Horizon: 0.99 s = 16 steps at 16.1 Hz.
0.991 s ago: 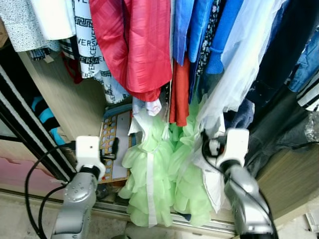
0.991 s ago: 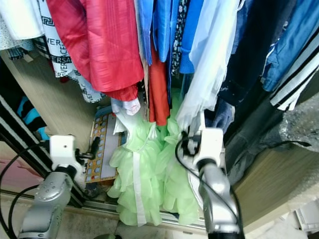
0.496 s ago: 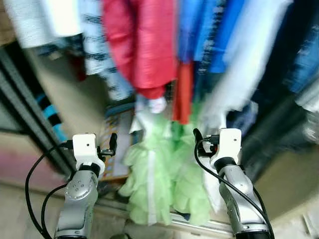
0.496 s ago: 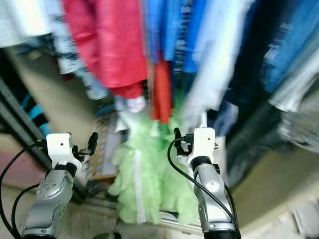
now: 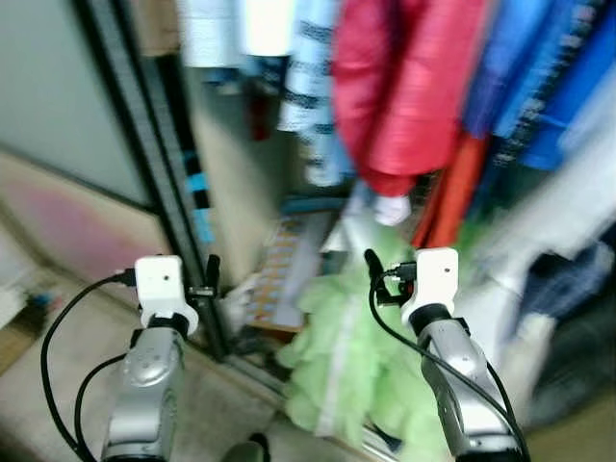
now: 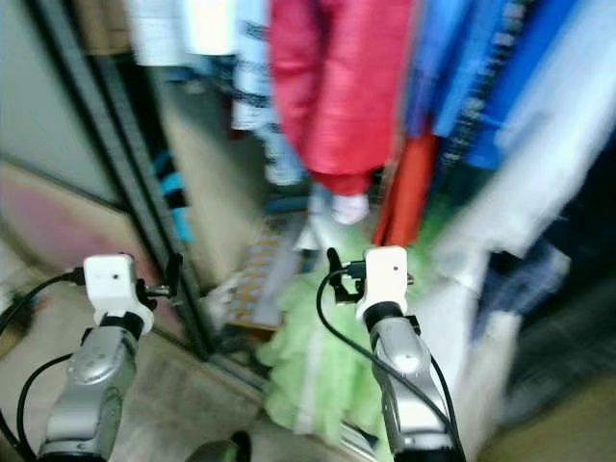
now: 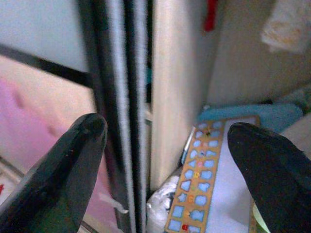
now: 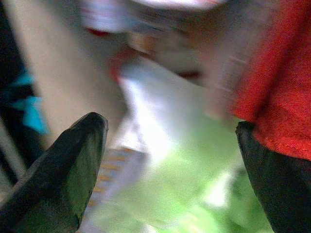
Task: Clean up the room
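Both grippers are raised before an open wardrobe, fingers spread and holding nothing. Left gripper (image 7: 163,160) hangs by the dark sliding-door frame (image 5: 159,164) at the wardrobe's left edge; its wrist view looks past its two black fingers (image 7: 63,170) at that frame, a pale wooden side panel (image 7: 172,87) and a patterned board (image 7: 204,189) with blue shapes lying on the wardrobe floor. Right gripper (image 8: 170,174) sits further right, in front of a light green ruffled dress (image 5: 346,356) that hangs low, reaching the wardrobe's bottom track. Above the dress hang a red garment (image 5: 404,87), blue clothes (image 5: 539,87) to its right, and a white garment (image 5: 549,221) at the far right. Left of the frame is a pale sliding-door panel with a pink patch (image 5: 67,207). Head views are blurred.
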{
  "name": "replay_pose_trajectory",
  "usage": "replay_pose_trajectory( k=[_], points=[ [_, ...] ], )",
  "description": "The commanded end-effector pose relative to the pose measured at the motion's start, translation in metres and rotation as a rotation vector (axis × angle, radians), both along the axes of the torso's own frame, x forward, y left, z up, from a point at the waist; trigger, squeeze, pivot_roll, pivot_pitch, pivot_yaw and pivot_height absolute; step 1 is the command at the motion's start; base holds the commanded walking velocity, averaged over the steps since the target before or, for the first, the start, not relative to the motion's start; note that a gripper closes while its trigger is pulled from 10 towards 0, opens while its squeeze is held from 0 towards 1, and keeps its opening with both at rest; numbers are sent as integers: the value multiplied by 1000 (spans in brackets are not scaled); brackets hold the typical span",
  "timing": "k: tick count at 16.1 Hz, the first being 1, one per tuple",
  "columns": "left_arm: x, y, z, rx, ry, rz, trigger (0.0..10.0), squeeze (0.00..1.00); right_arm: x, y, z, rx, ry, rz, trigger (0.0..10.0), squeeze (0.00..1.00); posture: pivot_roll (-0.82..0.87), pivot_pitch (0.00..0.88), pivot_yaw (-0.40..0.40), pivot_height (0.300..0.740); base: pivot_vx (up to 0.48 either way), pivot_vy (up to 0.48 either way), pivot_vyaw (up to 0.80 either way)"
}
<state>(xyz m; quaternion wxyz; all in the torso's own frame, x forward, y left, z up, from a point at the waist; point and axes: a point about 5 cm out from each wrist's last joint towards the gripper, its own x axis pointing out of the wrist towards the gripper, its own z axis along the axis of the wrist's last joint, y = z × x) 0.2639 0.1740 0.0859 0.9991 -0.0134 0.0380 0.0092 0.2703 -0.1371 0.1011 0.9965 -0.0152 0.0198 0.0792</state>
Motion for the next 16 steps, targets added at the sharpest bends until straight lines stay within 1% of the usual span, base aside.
replay_pose_trajectory(
  k=[1,3,5,8,12,13,16],
  points=[
    [0,-3,2,-8,-12,-15,10000,0,-2,5,7,-10,-23,42,10000,0,22,0,9,740,0,0,581],
    [-1,-8,1,-9,-3,-15,10000,0,-7,7,7,-62,-32,95,10000,0,13,0,4,740,0,0,800],
    [0,-10,4,-28,-19,-19,10000,0,-5,7,3,-52,-18,100,10000,0,19,0,1,740,0,0,800],
    [0,-10,-1,-13,4,5,10000,0,-3,8,-1,-48,-2,106,10000,0,26,0,-4,740,0,0,800],
    [2,-9,-1,-17,9,21,10000,0,1,8,-4,-47,4,104,10000,0,38,0,-6,740,0,0,800],
    [3,-9,0,-13,8,22,10000,0,2,8,-4,-41,3,104,10000,0,38,0,-4,740,0,0,594],
    [5,-11,0,-6,10,5,10000,0,4,7,-5,-27,1,84,10000,0,32,0,12,740,0,0,0]
  ],
)
